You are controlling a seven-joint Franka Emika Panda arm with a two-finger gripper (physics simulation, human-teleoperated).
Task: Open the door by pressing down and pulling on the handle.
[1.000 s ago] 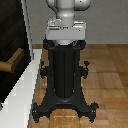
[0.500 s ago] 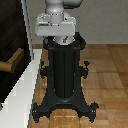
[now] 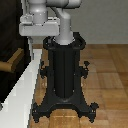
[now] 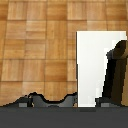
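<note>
The door [image 3: 9,47] is a dark panel at the exterior view's left, with a pale white frame [image 3: 25,87] running along its lower edge. The tan handle [image 3: 13,62] sticks out from the panel. My grey-white gripper [image 3: 33,29] hangs above the frame, up and to the right of the handle and apart from it. Its fingers do not show clearly. In the wrist view the white frame [image 4: 92,70], the dark door panel [image 4: 117,80] and the tan handle [image 4: 120,48] appear to one side. Both fingers show at the bottom edge there.
The black robot pedestal [image 3: 63,70] stands on the wooden floor [image 3: 107,75], right beside the door frame. Its spread black base [image 3: 65,106] also shows in the wrist view [image 4: 47,99].
The arm has swung toward the exterior view's left, bringing the gripper from above the pedestal to above the door frame, closer to the handle.
</note>
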